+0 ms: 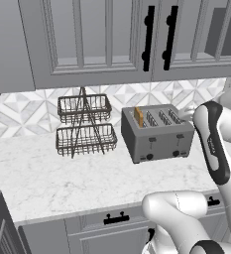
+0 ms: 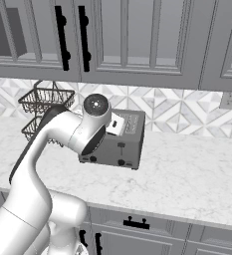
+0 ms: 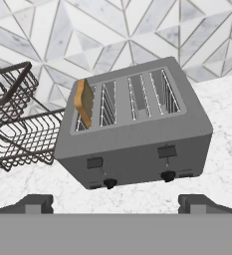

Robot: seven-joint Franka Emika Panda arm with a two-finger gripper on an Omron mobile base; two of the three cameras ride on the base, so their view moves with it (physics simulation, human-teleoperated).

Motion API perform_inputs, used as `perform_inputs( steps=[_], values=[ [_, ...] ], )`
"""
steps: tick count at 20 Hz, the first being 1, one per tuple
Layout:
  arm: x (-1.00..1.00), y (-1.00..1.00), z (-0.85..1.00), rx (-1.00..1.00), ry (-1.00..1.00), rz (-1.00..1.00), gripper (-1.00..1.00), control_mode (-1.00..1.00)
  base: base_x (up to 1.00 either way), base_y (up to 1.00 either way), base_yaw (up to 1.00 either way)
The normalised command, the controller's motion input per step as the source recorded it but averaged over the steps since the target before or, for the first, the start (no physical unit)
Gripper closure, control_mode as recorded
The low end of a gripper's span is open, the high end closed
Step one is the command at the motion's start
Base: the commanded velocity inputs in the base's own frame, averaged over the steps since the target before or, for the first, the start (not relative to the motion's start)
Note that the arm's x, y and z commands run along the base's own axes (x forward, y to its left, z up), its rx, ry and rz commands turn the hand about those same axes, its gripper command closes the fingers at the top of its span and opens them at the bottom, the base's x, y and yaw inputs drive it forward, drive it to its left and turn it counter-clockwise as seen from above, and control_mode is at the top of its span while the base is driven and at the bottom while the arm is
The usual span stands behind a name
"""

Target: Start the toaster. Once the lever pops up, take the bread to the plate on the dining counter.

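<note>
The grey four-slot toaster stands on the marble kitchen counter against the tiled wall. The bread, a golden-tan slice, sticks up out of the leftmost slot. Two dark levers and two knobs sit on the toaster's front face. My gripper hovers in front of and a little above the toaster, open, with nothing between its fingers and a clear gap to the toaster. The plate and the dining counter are out of view.
A two-tier wire basket rack stands just left of the toaster. Grey upper cabinets hang overhead. A wall outlet is at the far right, above bare marble countertop.
</note>
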Motion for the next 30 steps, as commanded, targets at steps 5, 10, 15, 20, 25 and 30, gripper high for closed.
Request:
perform_inputs(
  steps=[5, 10, 15, 20, 25, 30],
  values=[
    [0.0, 0.0, 0.0, 0.0, 0.0, 0.0, -1.0, -1.0, 0.0, 0.0, 0.0],
    [0.0, 0.0, 0.0, 0.0, 0.0, 0.0, -1.0, -1.0, 0.0, 0.0, 0.0],
    [0.0, 0.0, 0.0, 0.0, 0.0, 0.0, -1.0, -1.0, 0.0, 0.0, 0.0],
    [0.0, 0.0, 0.0, 0.0, 0.0, 0.0, -1.0, -1.0, 0.0, 0.0, 0.0],
    [0.0, 0.0, 0.0, 0.0, 0.0, 0.0, -1.0, -1.0, 0.0, 0.0, 0.0],
    [0.0, 0.0, 0.0, 0.0, 0.0, 0.0, -1.0, -1.0, 0.0, 0.0, 0.0]
  ],
)
